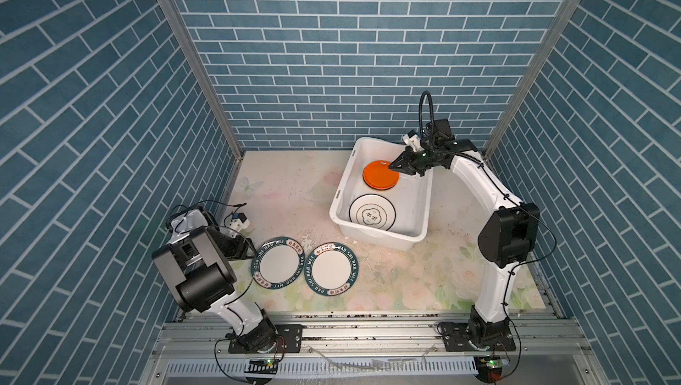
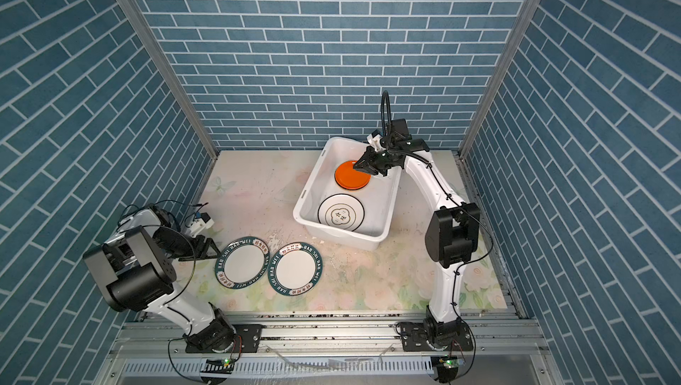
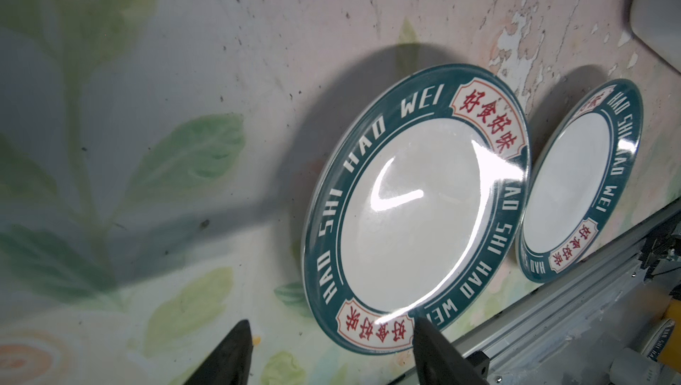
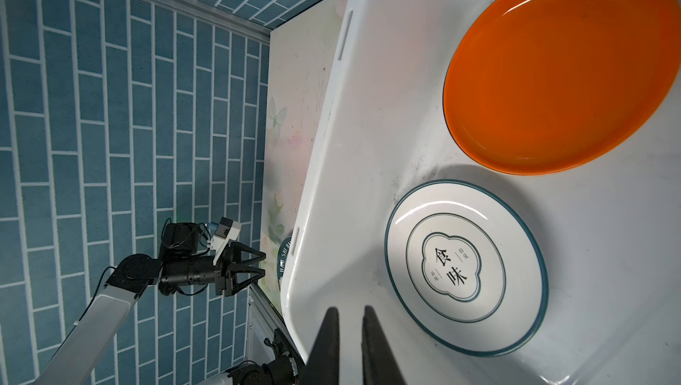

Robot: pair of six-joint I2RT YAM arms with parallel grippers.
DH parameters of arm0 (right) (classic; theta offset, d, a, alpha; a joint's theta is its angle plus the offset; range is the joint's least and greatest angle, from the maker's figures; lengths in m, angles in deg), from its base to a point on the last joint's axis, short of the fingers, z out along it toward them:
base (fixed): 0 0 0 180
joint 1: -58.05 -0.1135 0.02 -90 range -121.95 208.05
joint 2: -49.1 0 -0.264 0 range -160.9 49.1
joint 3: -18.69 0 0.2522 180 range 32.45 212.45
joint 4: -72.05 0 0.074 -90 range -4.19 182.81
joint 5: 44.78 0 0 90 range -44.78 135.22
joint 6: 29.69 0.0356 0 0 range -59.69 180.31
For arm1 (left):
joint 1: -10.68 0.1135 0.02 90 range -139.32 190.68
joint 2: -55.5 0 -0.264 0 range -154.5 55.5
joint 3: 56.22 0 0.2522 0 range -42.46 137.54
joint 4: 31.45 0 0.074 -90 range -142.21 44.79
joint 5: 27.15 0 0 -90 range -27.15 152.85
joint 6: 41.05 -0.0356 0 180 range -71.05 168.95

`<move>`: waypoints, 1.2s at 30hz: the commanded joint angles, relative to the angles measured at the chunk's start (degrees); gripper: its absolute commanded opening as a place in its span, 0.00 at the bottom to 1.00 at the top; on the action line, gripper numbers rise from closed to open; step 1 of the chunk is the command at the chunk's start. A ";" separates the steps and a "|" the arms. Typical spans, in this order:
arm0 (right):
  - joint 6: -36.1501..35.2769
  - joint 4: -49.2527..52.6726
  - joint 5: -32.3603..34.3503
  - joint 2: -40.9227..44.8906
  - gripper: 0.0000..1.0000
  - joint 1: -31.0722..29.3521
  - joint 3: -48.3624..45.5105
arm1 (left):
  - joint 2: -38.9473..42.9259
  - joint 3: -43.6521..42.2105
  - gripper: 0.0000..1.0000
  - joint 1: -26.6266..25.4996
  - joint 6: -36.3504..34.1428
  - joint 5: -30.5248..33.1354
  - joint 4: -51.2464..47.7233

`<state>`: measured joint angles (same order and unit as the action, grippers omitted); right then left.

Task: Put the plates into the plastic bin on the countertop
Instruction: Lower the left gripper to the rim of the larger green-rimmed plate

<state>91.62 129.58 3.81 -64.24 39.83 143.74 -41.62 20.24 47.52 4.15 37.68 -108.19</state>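
Lower left of a top view: the left gripper (image 2: 217,251), jaws spread, faced the nearer green-rimmed plate (image 2: 242,263) on the countertop (image 2: 368,283) just to its right, rim seemingly untouched; the right gripper (image 2: 356,168), nearly pressed together and empty, hovered over the plastic bin (image 2: 342,239).
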 commanded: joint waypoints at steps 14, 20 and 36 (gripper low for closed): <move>4.52 -3.74 -1.22 0.27 0.12 0.32 -2.54 | -11.88 5.61 0.52 0.31 0.15 -3.15 -3.37; 5.34 -5.44 -1.55 0.31 0.11 0.29 -3.62 | -12.84 5.29 0.49 0.02 0.08 -2.91 -3.55; 6.11 -7.45 -1.75 1.26 0.10 0.31 -5.72 | -14.63 2.96 0.39 -2.73 1.73 -3.43 -1.64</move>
<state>96.56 123.33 2.91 -64.28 40.16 138.73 -55.10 23.78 45.14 5.90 34.69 -109.89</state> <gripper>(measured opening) 0.098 0.393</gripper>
